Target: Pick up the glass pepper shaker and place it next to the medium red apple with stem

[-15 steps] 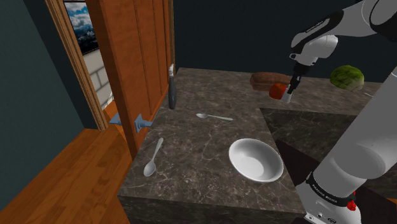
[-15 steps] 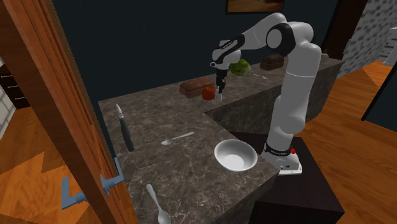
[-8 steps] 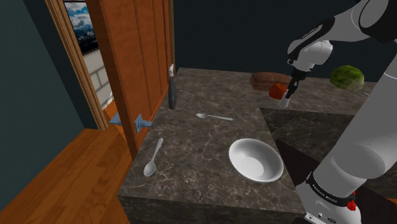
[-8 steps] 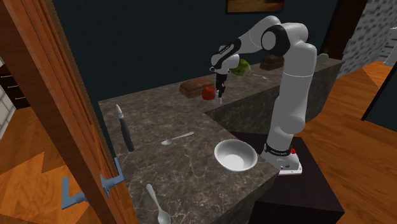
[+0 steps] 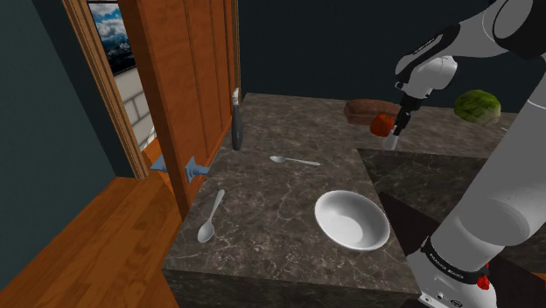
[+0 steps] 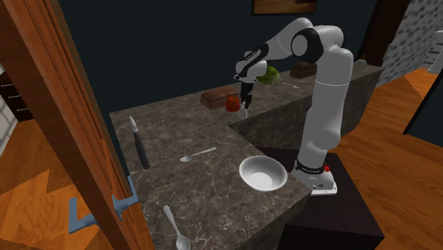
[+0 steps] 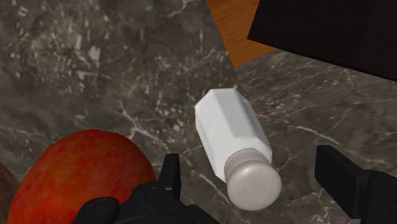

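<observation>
The pepper shaker (image 7: 232, 137), drawn white with a rounded grey cap, stands on the dark marble counter (image 7: 95, 70) just beside the red apple (image 7: 76, 175). My black gripper (image 7: 251, 164) hovers over it, open, with a finger on each side of the cap and a gap at the far finger (image 7: 343, 178). In the shoulder view the gripper (image 5: 395, 136) points down at the shaker (image 5: 393, 142), which stands right of the apple (image 5: 380, 125). In the second exterior view the gripper (image 6: 243, 106) is beside the apple (image 6: 231, 104).
A brown loaf (image 5: 367, 108) lies behind the apple and a green melon (image 5: 477, 106) sits further right. A white bowl (image 5: 352, 220), two spoons (image 5: 296, 161) (image 5: 210, 219) and a dark upright utensil (image 5: 234, 118) occupy the near counter. A wooden door (image 5: 184, 79) borders the left.
The fingers were shut on the shaker and have now spread apart, letting it go beside the apple. The arm sank slightly a second ago, then held still.
</observation>
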Controlling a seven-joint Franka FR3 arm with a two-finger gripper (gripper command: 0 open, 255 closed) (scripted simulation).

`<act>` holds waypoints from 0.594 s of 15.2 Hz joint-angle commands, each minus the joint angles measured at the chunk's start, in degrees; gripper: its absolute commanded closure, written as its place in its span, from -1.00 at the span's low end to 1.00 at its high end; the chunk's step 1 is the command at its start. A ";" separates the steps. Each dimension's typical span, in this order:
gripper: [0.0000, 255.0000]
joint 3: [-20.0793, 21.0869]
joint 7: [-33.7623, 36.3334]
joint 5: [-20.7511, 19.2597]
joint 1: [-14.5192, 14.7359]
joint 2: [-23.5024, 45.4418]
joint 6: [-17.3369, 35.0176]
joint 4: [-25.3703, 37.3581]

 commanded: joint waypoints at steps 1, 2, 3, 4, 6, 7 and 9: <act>-1.00 0.00 0.00 0.00 0.00 0.00 0.00 0.00; -1.00 0.00 0.00 0.00 0.00 0.00 0.00 0.00; -1.00 0.00 0.00 0.00 0.00 0.00 0.00 0.00; -1.00 -0.21 1.03 -1.48 0.15 -1.41 -1.70 0.84; -1.00 -0.43 2.83 -4.02 0.33 -3.95 -5.22 2.78; -1.00 -0.43 3.44 -4.87 0.35 -4.84 -6.64 3.63; -1.00 -0.37 3.43 -4.87 0.29 -4.84 -6.64 3.63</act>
